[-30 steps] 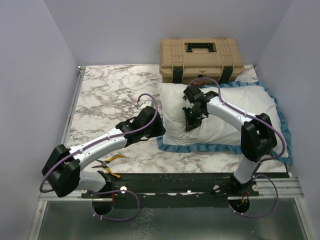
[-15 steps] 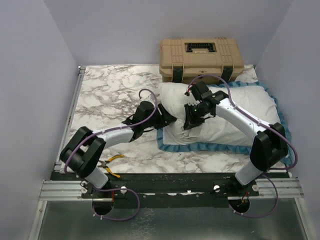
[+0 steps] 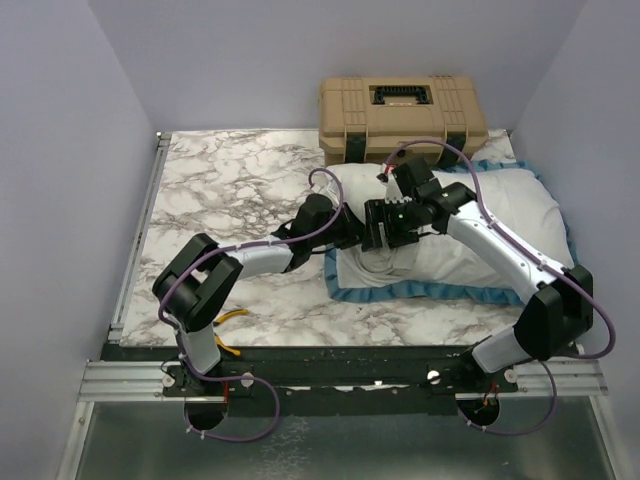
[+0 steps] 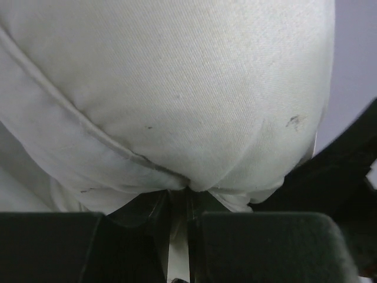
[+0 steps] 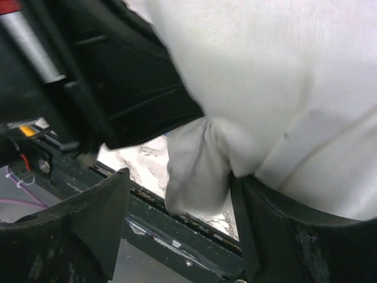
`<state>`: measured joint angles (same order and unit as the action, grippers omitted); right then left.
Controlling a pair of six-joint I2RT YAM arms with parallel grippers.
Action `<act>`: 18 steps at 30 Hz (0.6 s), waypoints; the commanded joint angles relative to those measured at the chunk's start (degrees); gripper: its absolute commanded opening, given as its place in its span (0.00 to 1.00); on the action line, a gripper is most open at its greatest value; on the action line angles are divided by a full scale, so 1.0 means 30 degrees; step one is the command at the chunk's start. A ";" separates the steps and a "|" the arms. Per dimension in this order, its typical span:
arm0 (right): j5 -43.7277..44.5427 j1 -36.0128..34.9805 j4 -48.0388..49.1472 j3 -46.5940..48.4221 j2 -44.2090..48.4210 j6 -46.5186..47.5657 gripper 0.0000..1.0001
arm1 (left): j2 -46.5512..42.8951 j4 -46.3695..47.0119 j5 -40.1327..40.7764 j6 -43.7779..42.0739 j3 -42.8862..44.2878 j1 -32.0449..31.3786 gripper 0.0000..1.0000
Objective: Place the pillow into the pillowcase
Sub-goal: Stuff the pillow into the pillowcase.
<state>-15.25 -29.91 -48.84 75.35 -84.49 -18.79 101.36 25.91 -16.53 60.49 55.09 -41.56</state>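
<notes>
A corner of the pillow (image 4: 177, 88) is pinched by the left hand (image 4: 179, 236) (jaws nearly together); the right hand (image 5: 177, 203) is held spread

You have one pillow (image 3: 480, 215), one pillowcase (image 3: 420, 292), one tan case (image 3: 403, 118) and one pair of pliers (image 3: 232, 314), all on one counter (image 3: 220, 180). You have two arms, the left arm (image 3: 255, 262) and the right arm (image 3: 500, 245), and two hands, the left hand (image 3: 352, 228) and the right hand (image 3: 385, 232).
</notes>
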 commanded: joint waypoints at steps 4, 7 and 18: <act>0.3306 0.0054 0.0010 -0.0655 -0.2961 0.0988 0.57 | 0.0293 0.1704 -0.0456 0.0526 0.1122 -0.0430 0.20; 0.4952 0.0041 -0.0004 -0.0050 -0.3715 0.0705 0.19 | -0.0042 0.1706 -0.0602 0.0383 0.1315 -0.0401 0.31; 0.1650 0.2086 0.0145 0.1779 -0.2741 -0.1313 0.00 | -0.6509 -0.7131 0.4502 -0.1018 -0.2152 0.0696 0.55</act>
<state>-5.87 -27.73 -50.22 79.33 -95.46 -19.42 89.34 15.20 -10.20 59.02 52.60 -40.29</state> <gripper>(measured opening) 0.035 0.543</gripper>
